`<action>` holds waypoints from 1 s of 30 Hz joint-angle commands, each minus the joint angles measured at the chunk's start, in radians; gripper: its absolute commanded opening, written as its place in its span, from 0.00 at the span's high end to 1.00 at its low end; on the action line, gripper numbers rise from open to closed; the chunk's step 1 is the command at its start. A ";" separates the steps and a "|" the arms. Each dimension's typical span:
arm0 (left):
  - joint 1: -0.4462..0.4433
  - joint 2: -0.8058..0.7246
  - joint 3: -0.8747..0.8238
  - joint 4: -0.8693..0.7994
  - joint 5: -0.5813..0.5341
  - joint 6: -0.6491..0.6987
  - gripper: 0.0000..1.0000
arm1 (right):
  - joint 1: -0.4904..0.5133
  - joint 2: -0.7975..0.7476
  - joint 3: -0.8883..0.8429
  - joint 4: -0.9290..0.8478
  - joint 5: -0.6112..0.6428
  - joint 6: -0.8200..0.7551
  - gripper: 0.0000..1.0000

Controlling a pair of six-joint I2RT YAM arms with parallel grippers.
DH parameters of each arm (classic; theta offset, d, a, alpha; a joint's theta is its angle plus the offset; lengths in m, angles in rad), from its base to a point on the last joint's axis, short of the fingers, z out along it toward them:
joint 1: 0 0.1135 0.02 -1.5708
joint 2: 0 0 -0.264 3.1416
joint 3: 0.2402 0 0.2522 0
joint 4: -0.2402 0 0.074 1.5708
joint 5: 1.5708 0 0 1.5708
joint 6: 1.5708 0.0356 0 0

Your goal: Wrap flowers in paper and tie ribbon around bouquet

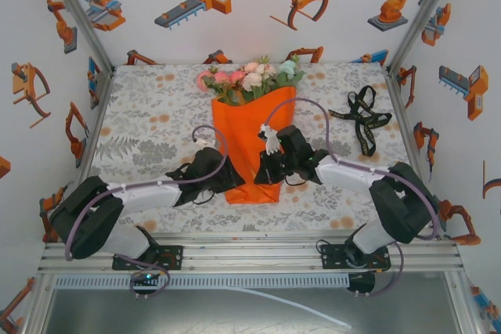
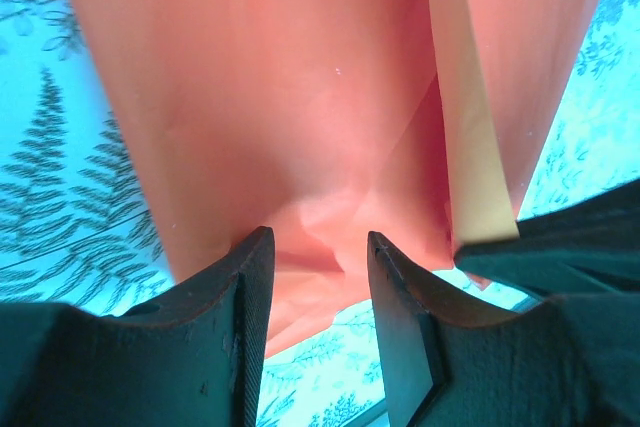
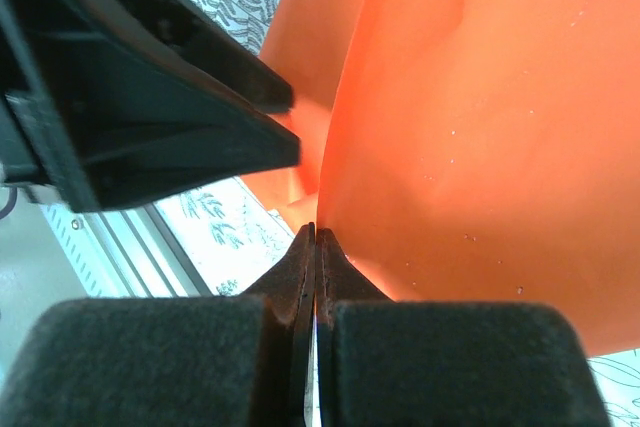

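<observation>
While the bouquet (image 1: pixel 250 123) lies lengthwise up-frame, left claw (image 2: pixel 320 252) apart at its foot, right claw (image 3: pixel 315 237) closed at its edge, the ribbon (image 1: pixel 362 119) lies centre right, nearer the right claw.

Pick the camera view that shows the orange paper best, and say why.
The top external view: the orange paper appears whole, a cone around the flowers. Both wrist views give close-up patches of its surface, without its outline.

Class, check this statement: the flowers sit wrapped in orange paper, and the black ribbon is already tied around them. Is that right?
No. The top view shows the ribbon lying loose on the table, to the right of the paper, not tied. The flowers do sit wrapped in orange paper.
</observation>
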 commanded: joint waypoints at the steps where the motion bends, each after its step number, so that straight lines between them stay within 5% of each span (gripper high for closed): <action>1: 0.028 -0.091 -0.029 -0.031 -0.029 -0.012 0.56 | -0.004 0.006 -0.012 0.042 0.023 0.022 1.00; 6: 0.054 -0.123 0.027 -0.265 -0.148 0.039 0.54 | -0.003 0.018 0.005 0.057 0.017 0.067 1.00; 15: 0.057 0.067 0.055 -0.113 -0.013 0.051 0.54 | -0.002 0.044 0.029 0.115 -0.021 0.169 1.00; 24: 0.050 0.153 0.066 -0.090 0.014 0.022 0.56 | -0.002 0.122 0.104 0.225 0.001 0.491 1.00; 30: 0.049 0.166 0.070 -0.089 0.013 0.021 0.57 | 0.002 0.166 0.157 0.188 0.056 0.520 1.00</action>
